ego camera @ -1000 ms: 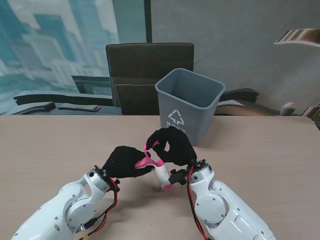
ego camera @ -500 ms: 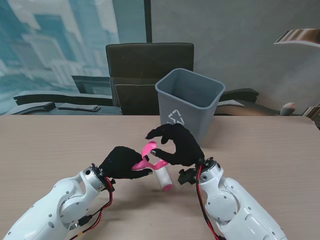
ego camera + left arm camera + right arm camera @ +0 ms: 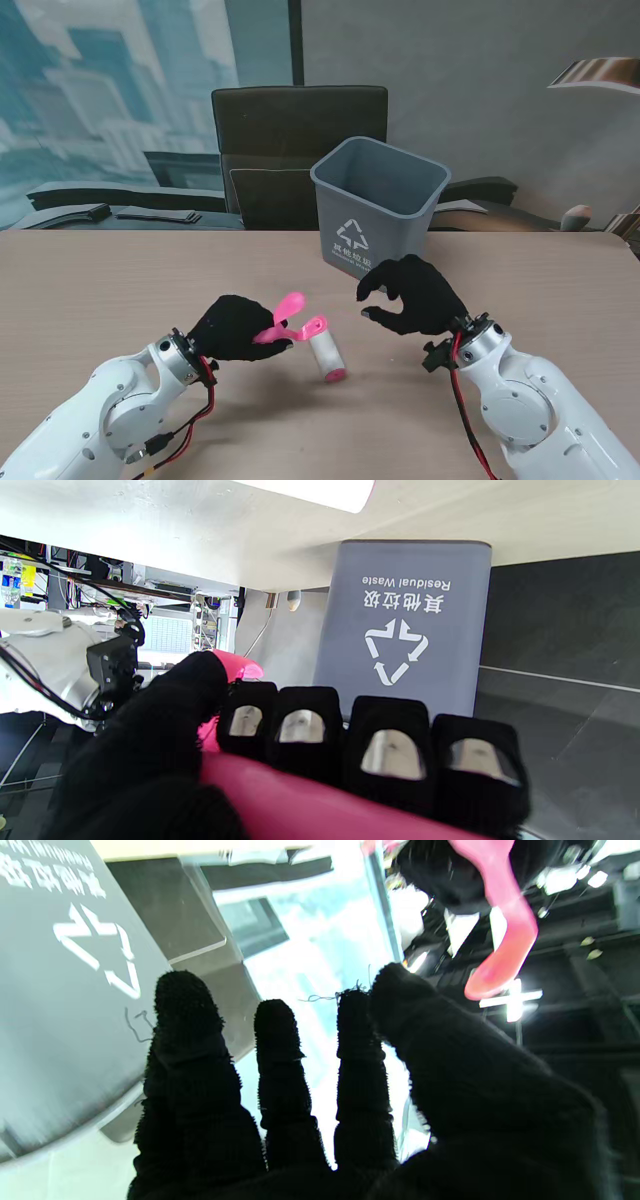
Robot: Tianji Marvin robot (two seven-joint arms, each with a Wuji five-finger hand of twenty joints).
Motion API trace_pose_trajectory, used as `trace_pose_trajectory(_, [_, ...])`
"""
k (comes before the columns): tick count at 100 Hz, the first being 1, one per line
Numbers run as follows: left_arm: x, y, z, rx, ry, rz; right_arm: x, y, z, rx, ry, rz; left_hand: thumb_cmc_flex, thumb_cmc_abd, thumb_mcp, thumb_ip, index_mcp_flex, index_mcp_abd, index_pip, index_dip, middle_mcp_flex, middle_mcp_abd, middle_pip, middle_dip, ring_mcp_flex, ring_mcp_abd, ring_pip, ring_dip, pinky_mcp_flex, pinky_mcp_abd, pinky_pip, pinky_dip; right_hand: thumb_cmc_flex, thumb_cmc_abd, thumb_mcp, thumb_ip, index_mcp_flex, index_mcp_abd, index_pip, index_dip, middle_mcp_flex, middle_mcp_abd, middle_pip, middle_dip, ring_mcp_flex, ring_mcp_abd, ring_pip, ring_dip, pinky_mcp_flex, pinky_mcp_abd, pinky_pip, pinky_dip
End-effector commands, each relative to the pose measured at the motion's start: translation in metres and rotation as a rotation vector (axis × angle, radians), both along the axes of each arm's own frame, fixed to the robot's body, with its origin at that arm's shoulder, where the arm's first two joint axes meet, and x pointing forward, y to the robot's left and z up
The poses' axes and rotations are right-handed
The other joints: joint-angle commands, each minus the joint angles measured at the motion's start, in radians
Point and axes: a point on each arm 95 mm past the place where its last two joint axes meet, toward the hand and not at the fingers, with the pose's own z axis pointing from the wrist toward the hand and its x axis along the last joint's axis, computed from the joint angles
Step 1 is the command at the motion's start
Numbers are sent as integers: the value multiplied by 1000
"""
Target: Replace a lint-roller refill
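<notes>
My left hand (image 3: 235,328) is shut on the pink lint-roller handle (image 3: 285,320), which it holds above the table with the bent arm pointing toward the bin. The white refill roll (image 3: 325,355) with a pink end cap lies on the table just right of that handle, apart from both hands. My right hand (image 3: 415,295) hovers open farther right, fingers curled and holding nothing. In the left wrist view the fingers (image 3: 390,740) wrap the pink handle (image 3: 320,805). The right wrist view shows spread fingers (image 3: 280,1075) and the pink handle (image 3: 500,940) beyond them.
A grey waste bin (image 3: 378,205) stands on the table just beyond the hands, close to my right hand. A dark chair (image 3: 298,150) sits behind the table's far edge. Bare wooden table (image 3: 100,290) stretches to both sides.
My right hand let go of the roller parts and swung away to the right, opening. The refill roll now lies alone on the table. My left hand kept the pink handle.
</notes>
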Motion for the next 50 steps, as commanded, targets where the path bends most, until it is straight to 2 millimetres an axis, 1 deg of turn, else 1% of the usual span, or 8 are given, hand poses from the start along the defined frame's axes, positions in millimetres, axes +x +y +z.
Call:
trace_pose_trajectory(1, [-2,0,1,5,20,-2,4,-6,-20,-62,35,47,-18,-13,25,24,57,-5,103,33,65,-32,169,26,42,4,255,21,62,-65,286,23,31,-65,68,-48,0,-38,5,-10,11,-24,15,19,-23,-335,-25,9,65,-49,184,84])
trace_pose_trajectory(8, [-2,1,2,4,35,-5,12,-6,-34,-129,31,125,-21,-11,22,22,57,-7,103,33,64,-32,170,25,42,4,255,21,62,-64,286,24,14,-88,131,-44,6,-60,-155,80,-32,-32,2,24,-48,-349,-54,2,53,-55,165,81])
trace_pose_trajectory(11, [-2,1,2,6,42,-7,15,-4,-41,-159,21,157,-20,-10,22,22,56,-8,103,33,64,-32,170,24,42,4,255,21,62,-64,286,24,0,-88,157,-20,0,-68,-210,105,-55,-37,0,25,-58,-357,-65,-2,48,-55,157,78])
trace_pose_trajectory(13, [-3,1,2,7,46,-8,17,-3,-45,-181,14,178,-20,-10,22,22,56,-8,103,33,64,-32,170,24,42,4,255,21,61,-64,286,23,-9,-84,167,5,0,-72,-259,153,-70,-42,-1,26,-65,-364,-71,-5,45,-56,153,76])
trace_pose_trajectory(15, [-3,2,2,8,49,-9,19,-1,-48,-199,4,197,-21,-8,21,21,56,-9,103,33,64,-32,170,24,42,4,255,21,61,-64,286,23,-16,-87,179,22,-14,-79,-279,167,-90,-44,-2,28,-74,-370,-79,-9,40,-57,147,73])
trace_pose_trajectory(31, [-5,4,4,14,69,-13,30,10,-64,-257,-50,273,-24,-6,19,16,53,-13,102,33,64,-32,171,23,42,4,256,20,61,-63,286,20,13,-144,226,30,-128,-128,-313,169,-278,-49,28,62,-185,-386,-100,-18,-13,-49,130,67])
trace_pose_trajectory(42, [-6,8,6,22,58,-2,38,15,-70,-278,-69,295,-22,-6,19,13,52,-13,101,33,64,-32,171,22,42,4,256,20,60,-63,285,16,48,-152,248,30,-193,-142,-330,153,-395,-37,26,65,-273,-378,-112,-30,-60,-44,124,67])
trace_pose_trajectory(50, [-7,11,6,35,49,12,43,20,-74,-290,-76,315,-21,-6,18,10,51,-13,100,33,64,-32,171,22,42,4,256,20,60,-62,285,13,67,-157,261,29,-208,-151,-326,141,-462,-27,21,53,-343,-369,-126,-46,-105,-38,114,62])
